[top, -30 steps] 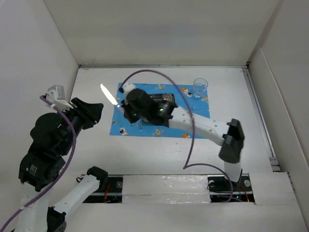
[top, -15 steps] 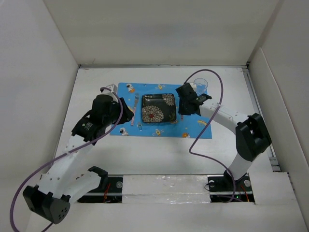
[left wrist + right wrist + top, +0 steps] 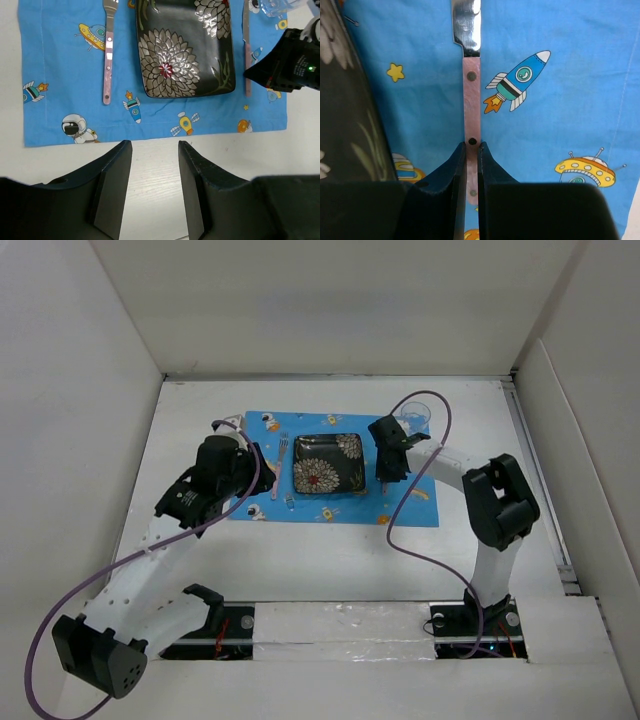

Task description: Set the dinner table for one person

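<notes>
A black flower-print plate [image 3: 327,463] sits in the middle of the blue cartoon placemat [image 3: 410,502] on the white dinner table [image 3: 330,550]. A pink-handled fork [image 3: 279,465] lies left of the plate. My right gripper [image 3: 470,146] is shut on the pink handle of a knife [image 3: 471,75], which lies along the placemat [image 3: 560,75] right of the plate [image 3: 345,100]. My left gripper [image 3: 155,150] is open and empty over the placemat's left edge. Its view shows the fork [image 3: 107,50], plate [image 3: 185,45] and knife [image 3: 246,50].
A clear glass [image 3: 415,417] stands at the placemat's far right corner, just behind my right gripper [image 3: 388,462]. White walls close in the table on the left, back and right. My left gripper [image 3: 250,472] is over the placemat's left edge.
My right arm has carried the knife from the mat's left side to the right of the plate. My left arm has come forward from the far left to the mat's left edge.
</notes>
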`<state>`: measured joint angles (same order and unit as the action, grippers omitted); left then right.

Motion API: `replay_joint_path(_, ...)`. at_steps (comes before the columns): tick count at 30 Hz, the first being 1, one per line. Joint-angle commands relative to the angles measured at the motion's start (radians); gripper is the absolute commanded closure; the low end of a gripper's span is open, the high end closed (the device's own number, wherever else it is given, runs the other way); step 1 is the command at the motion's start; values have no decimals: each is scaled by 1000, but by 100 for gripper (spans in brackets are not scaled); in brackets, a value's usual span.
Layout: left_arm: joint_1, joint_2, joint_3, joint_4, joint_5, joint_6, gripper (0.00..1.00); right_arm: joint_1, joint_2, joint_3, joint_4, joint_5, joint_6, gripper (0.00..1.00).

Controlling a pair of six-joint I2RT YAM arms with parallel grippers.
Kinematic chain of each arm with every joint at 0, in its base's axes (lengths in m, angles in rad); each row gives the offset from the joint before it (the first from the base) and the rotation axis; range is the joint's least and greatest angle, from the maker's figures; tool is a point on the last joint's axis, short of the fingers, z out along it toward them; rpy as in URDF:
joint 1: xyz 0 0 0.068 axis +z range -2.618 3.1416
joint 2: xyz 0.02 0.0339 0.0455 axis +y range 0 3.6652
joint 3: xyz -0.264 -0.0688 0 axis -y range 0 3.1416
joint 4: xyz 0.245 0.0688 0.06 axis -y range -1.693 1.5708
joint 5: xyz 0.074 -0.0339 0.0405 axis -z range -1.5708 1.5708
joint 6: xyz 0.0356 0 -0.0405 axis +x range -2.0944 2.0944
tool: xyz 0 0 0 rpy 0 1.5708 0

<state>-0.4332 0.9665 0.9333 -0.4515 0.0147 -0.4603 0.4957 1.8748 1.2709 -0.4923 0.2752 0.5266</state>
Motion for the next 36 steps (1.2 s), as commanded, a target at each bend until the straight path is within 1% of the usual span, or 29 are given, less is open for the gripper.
replay_joint_path(1, -6, -40, 29, 31, 1, 3, 61, -8, 12, 61, 43, 7, -40, 100)
replay_joint_path(7, -6, -35, 44, 30, 1, -15, 60, -8, 40, 61, 28, -7, -53, 99)
replay_joint_path(8, -6, -37, 47, 31, 1, -18, 60, -8, 40, 59, 26, -7, -56, 88)
replay_joint_path(10, -6, -38, 45, 36, -1, -24, 57, -8, 27, 45, 18, 5, -56, 76)
replay_joint_path(11, -6, -40, 47, 37, -4, -26, 47, -8, 18, 38, 21, 7, -54, 65)
replay_joint_path(13, -6, -38, 53, 36, -5, -26, 42, -8, -17, 21, 27, 1, -59, 55)
replay_joint_path(14, -6, -40, 56, 34, -4, -25, 40, -8, -28, 22, 26, -4, -60, 47)
replay_joint_path(17, -6, -38, 71, 31, -5, -21, 39, -8, -83, 44, -2, -34, -79, 38)
replay_joint_path(18, -6, -38, 76, 30, -39, -17, 39, -8, -100, 57, -11, -44, -86, 37)
replay_joint_path(21, -6, -38, 117, 27, -47, -5, 38, 1, -184, 131, -72, -96, -114, 37)
replay_joint_path(22, -6, -43, 160, 28, -51, -5, 36, 1, -247, 168, -95, -119, -117, 55)
replay_joint_path(23, -6, -46, 160, 28, -52, -5, 36, 1, -281, 168, -95, -119, -114, 55)
replay_joint_path(24, -6, -46, 182, 31, -53, -8, 36, 1, -317, 211, -100, -122, -111, 67)
replay_joint_path(25, -6, -40, 234, 30, -58, -18, 35, 1, -357, 229, -106, -129, -105, 78)
replay_joint_path(26, -6, -31, 266, 30, -62, -24, 35, -14, -397, 248, -100, -130, -87, 100)
replay_joint_path(27, -6, -23, 303, 33, -68, -37, 34, -25, -484, 275, -89, -128, -76, 100)
replay_joint_path(28, -6, -14, 388, 39, -71, -44, 33, -25, -540, 280, -48, -123, -65, 100)
replay_joint_path(29, -6, 7, 435, 39, -78, -44, 32, -25, -599, 269, 1, -102, -63, 100)
replay_joint_path(30, -6, 17, 485, 37, -96, -41, 31, -25, -731, 245, 64, -82, -60, 100)
replay_joint_path(31, -6, 27, 531, 28, -111, -35, 31, -38, -790, 196, 165, -62, -59, 99)
replay_joint_path(32, -6, 38, 621, 17, -134, -20, 31, -51, -842, 183, 193, -7, -41, 86)
replay_joint_path(33, -6, 40, 662, 7, -183, -14, 30, -66, -882, 180, 201, 19, -28, 80)
replay_joint_path(34, -6, 38, 709, -4, -206, -5, 30, -106, -935, 192, 181, 71, -20, 70)
replay_joint_path(36, -6, 6, 719, -4, -278, 11, 27, -150, -967, 206, 138, 97, -4, 61)
